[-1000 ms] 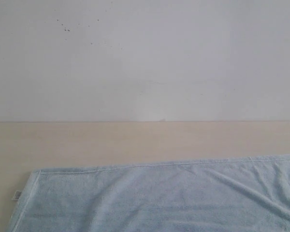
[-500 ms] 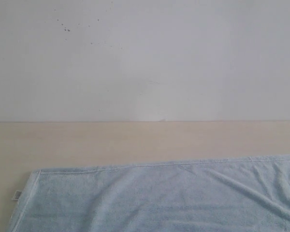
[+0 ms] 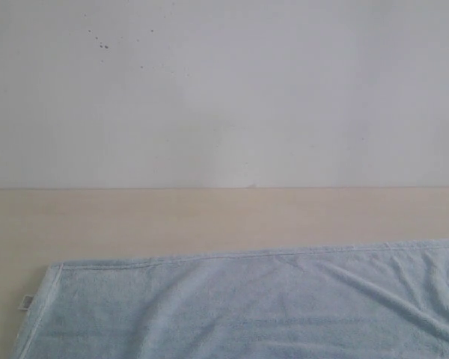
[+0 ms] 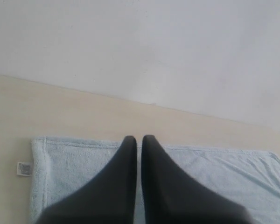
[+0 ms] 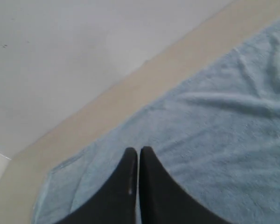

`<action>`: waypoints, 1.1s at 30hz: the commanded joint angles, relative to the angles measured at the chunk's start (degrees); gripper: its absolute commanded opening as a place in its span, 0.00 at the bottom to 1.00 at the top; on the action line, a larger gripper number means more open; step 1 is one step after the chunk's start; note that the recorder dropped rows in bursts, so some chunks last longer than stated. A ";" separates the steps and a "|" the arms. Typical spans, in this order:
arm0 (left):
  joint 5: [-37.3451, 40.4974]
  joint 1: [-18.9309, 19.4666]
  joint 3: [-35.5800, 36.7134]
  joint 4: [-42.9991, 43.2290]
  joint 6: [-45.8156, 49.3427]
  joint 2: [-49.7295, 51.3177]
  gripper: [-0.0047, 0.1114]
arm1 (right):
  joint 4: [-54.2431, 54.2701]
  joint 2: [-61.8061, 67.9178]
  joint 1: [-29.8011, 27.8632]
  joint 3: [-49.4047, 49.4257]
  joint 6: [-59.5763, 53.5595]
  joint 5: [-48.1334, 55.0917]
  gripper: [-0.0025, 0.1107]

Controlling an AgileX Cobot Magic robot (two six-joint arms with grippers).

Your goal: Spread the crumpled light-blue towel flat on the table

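Observation:
The pale light-blue towel lies spread on the beige table, with shallow creases toward its right side and its small white tag at the left edge. Neither gripper shows in the exterior view. In the left wrist view my left gripper hangs above the towel near its far hem, black jaws shut with nothing between them; the tag lies off to one side. My right gripper is also shut and empty, raised over the towel.
A white wall rises at the table's far edge. A band of bare tabletop lies between the towel's far hem and the wall, and more to the towel's left.

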 commanded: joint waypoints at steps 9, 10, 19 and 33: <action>-0.36 -0.17 0.04 -0.49 -0.25 0.14 0.07 | 37.35 -1.85 0.49 2.41 -7.50 10.79 0.03; -0.36 -0.17 0.04 -0.49 -0.25 0.14 0.07 | 37.99 -1.85 -0.43 2.41 -7.09 10.44 0.03; -0.17 -0.17 0.04 -0.49 -0.15 0.00 0.07 | 40.34 -11.09 -9.59 2.41 6.35 -0.49 0.03; -0.17 -0.17 0.04 -0.49 -0.15 -0.47 0.07 | 38.32 -11.09 -13.03 2.41 -39.80 7.75 0.03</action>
